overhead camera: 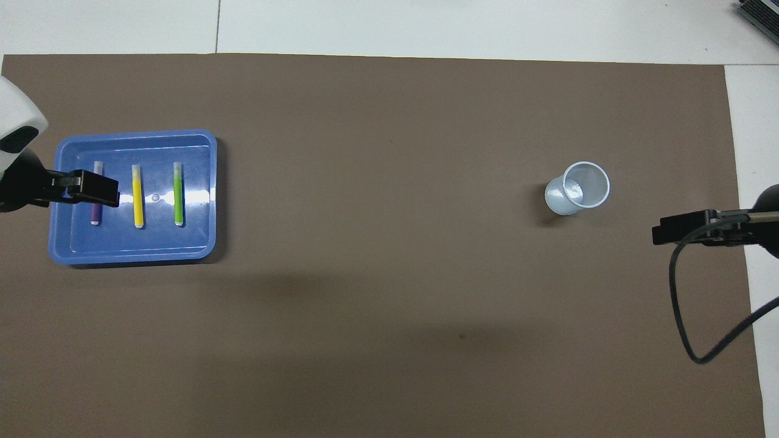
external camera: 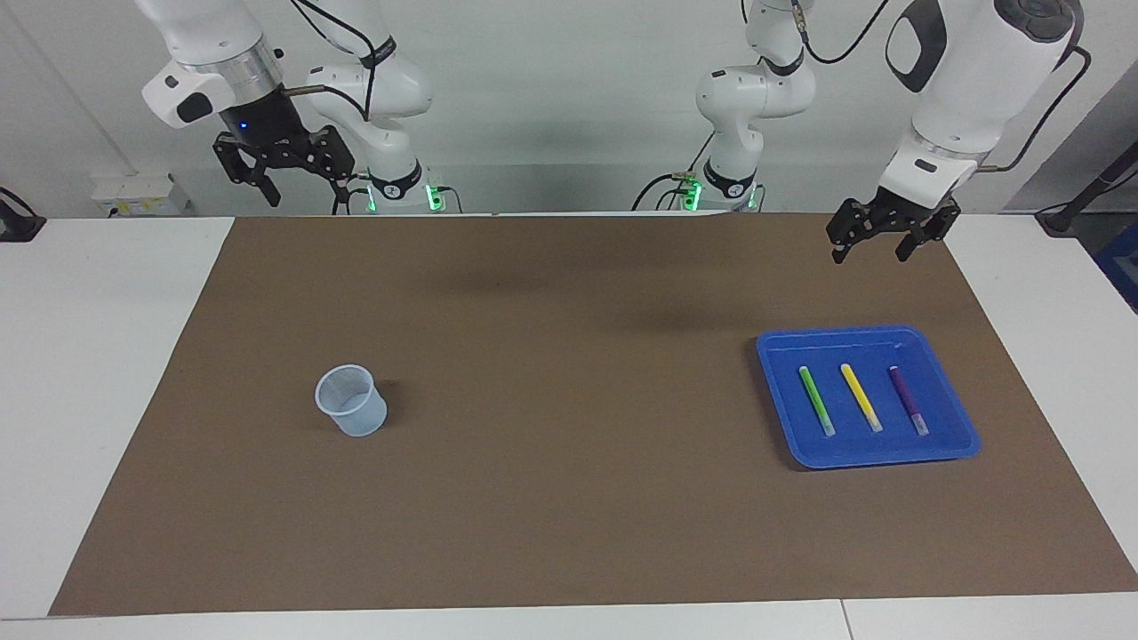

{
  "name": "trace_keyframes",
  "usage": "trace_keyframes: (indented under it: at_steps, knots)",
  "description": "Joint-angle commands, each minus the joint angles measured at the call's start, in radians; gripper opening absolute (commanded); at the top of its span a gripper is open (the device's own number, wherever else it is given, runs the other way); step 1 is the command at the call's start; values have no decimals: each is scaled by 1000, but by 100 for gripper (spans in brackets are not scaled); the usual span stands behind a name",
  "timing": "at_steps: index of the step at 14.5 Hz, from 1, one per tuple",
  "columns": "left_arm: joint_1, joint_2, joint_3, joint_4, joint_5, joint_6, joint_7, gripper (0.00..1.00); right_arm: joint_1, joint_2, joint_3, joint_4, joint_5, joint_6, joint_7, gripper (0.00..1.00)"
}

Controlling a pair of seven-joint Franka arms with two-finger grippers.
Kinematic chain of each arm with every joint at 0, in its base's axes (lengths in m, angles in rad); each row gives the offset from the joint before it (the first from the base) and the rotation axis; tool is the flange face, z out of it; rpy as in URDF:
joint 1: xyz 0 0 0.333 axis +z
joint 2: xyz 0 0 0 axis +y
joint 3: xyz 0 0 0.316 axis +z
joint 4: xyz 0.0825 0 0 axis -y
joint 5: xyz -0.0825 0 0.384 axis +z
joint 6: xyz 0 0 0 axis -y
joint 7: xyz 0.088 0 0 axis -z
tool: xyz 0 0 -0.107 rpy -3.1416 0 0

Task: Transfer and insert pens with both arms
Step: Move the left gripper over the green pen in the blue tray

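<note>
Both arms are raised and hold nothing. The left gripper [external camera: 869, 240] hangs at the upper right of the facing view, above the brown mat's edge near the arm bases, wrist tilted downward, jaws apart and empty; in the overhead view it enters from the left edge and overlaps the tray. The right gripper [external camera: 298, 178] hangs at the upper left of the facing view, above the mat's edge at its own end, wrist angled downward, jaws apart and empty; in the overhead view it shows at the right edge. Count: two arms, three pens, one tray, one cup. The blue tray [external camera: 951, 440] rests on the brown mat [external camera: 569, 498] at the right of the facing view, toward the left arm's end of the surface. Inside it lie the green pen [external camera: 816, 399], the yellow pen [external camera: 861, 396] and the purple pen [external camera: 908, 399], side by side, roughly parallel, apart from one another, whitish caps pointing away from the robots. The translucent cup [external camera: 352, 400] stands upright, mouth open upward, at the left centre of the facing view, toward the right arm's end, well apart from the tray. No legible writing shows on any item.
</note>
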Motion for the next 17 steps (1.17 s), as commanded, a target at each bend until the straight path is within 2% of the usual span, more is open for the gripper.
trace_keyframes:
  at_steps: [1, 8, 11, 15, 17]
  knots:
    - [-14, -32, 9, -41, 11, 27, 12, 100, -4, -33, 1, -24, -9, -20, 2, 100]
    - [-12, -41, 9, -70, 11, 79, 12, 100, 4, -50, 3, -42, -11, -32, -4, 100]
    - [-5, -61, 9, -134, 2, 158, 12, 99, 9, -57, 12, -53, -11, -38, -5, 100]
    - [0, -58, 12, -172, -1, 251, 16, 98, -2, -57, 3, -52, -9, -79, -14, 100]
    - [10, -26, 13, -179, -1, 279, 44, 97, -4, -57, 3, -47, -9, -73, -42, 100]
